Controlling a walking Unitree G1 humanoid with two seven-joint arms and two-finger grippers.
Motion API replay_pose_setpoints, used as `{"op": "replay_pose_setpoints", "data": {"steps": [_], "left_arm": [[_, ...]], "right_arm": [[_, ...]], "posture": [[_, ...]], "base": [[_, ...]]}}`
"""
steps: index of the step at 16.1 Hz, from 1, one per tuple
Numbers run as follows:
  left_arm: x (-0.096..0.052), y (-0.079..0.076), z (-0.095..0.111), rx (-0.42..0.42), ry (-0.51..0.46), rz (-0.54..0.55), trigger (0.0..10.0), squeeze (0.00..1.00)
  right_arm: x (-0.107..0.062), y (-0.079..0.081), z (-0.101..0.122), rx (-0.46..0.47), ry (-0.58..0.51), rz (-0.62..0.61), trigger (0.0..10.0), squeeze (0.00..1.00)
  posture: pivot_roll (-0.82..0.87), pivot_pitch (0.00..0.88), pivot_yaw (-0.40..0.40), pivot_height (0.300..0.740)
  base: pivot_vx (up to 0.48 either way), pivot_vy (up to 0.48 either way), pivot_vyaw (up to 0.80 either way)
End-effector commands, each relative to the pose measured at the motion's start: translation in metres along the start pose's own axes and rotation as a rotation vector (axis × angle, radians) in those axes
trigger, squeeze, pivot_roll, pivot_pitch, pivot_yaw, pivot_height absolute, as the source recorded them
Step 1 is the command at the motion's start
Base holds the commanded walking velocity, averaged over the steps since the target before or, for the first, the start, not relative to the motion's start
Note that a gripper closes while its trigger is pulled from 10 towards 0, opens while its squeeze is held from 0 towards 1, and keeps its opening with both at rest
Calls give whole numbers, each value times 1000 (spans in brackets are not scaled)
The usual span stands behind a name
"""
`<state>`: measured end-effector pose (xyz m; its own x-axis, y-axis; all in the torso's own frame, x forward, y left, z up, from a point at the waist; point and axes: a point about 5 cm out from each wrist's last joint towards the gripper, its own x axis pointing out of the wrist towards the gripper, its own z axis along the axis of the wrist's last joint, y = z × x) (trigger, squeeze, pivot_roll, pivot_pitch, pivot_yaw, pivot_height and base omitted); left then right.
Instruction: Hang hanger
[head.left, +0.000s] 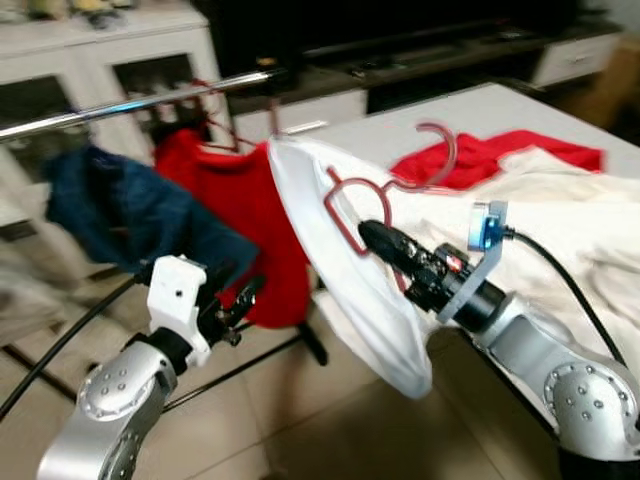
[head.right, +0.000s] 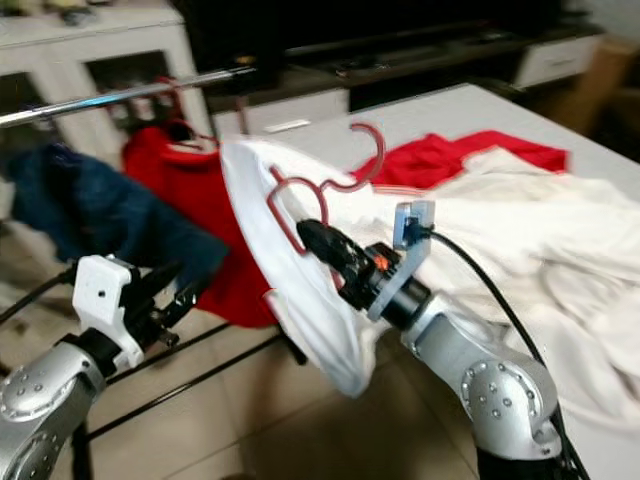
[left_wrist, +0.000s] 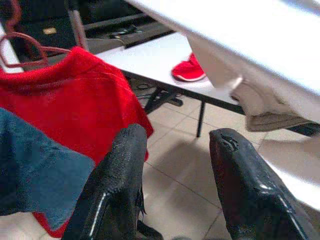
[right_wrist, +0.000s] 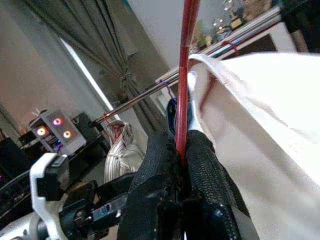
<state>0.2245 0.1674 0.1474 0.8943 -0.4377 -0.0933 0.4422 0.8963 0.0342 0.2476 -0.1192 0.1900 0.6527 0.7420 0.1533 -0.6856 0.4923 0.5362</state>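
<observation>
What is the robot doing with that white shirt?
The robot is hanging up laundry. Its right gripper is shut on a red hanger with a white shirt on it, held up in the air near the metal rail. The hanger's hook is not on the rail yet. A red top and a dark blue garment already hang there. The left gripper is open and holds nothing, low in front of the rack. More clothes lie on the white table.

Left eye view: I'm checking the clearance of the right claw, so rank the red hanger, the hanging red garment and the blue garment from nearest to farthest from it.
1. Red hanger: clamped in the right claw.
2. Hanging red garment: on the rail, toward the robot's left.
3. Blue garment: farther left on the rail.
</observation>
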Motion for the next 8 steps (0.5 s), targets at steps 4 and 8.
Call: {"op": "replay_pose_setpoints", "data": {"steps": [4, 8], "left_arm": [[-5, 2, -3, 16, 23, 19, 10000, 0], [-6, 2, -3, 13, 24, 23, 10000, 0]], "right_arm": [[4, 5, -2, -11, 7, 37, 10000, 0], [7, 6, -2, -7, 2, 45, 10000, 0]], "posture": [[144, 0, 9, 740], [149, 0, 3, 740]], "base": [[0, 0, 777], [0, 0, 775]]}}
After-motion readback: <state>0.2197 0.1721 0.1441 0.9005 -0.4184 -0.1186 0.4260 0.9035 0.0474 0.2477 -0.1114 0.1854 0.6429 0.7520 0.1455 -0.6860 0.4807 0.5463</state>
